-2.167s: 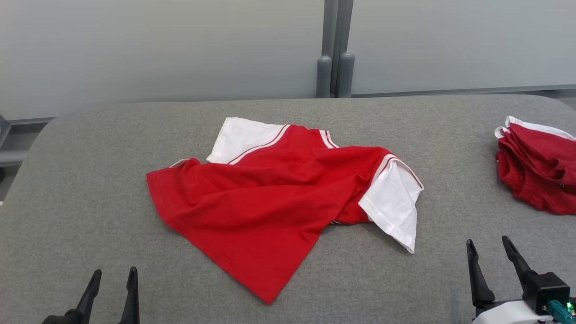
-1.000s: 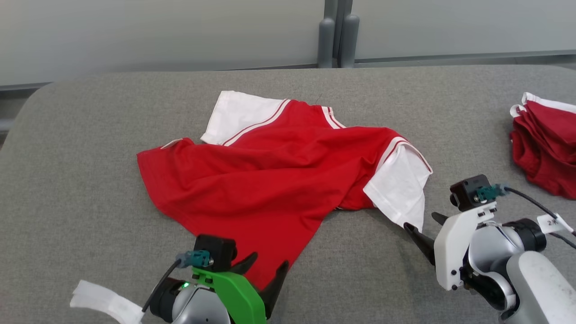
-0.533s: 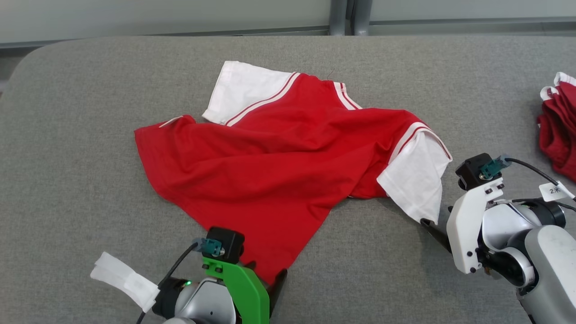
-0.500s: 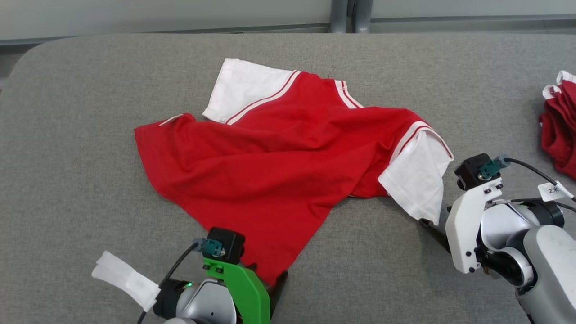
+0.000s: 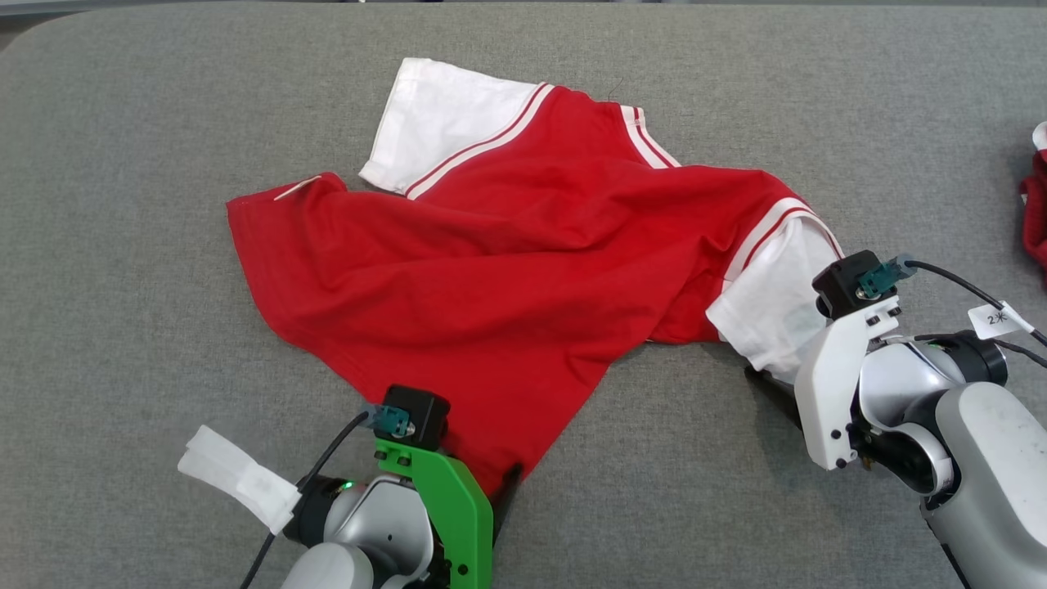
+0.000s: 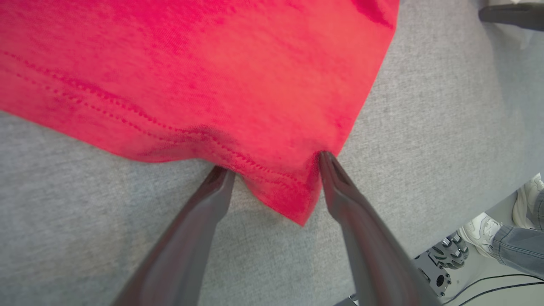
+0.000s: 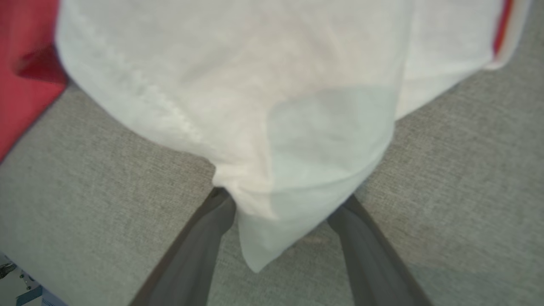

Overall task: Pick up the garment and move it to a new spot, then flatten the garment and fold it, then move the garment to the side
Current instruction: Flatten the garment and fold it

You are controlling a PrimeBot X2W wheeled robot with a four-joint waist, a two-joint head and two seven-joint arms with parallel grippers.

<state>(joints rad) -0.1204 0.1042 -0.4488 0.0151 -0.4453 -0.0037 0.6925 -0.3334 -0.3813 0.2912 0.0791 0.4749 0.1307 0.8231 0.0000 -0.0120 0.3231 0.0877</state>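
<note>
On the grey table (image 5: 123, 245), the red shirt (image 5: 491, 270) lies crumpled at the middle. The left gripper (image 6: 273, 162) has its 2 fingers spread wide astride the near hem corner (image 6: 297, 208). The right gripper (image 7: 284, 197) stands equally wide around the white sleeve (image 7: 255, 85) tip.

The garment (image 5: 507, 262) lies in the middle of the table (image 5: 123, 327). Its front corner sits between the two fingers of the left gripper (image 6: 272, 165). The far sleeve (image 5: 442, 114) lies at the back. The near sleeve (image 5: 769, 319) lies on the right, with its tip between the fingers of the right gripper (image 7: 282, 199). A pile of clothes (image 5: 1037, 213) lies far off to the right.
</note>
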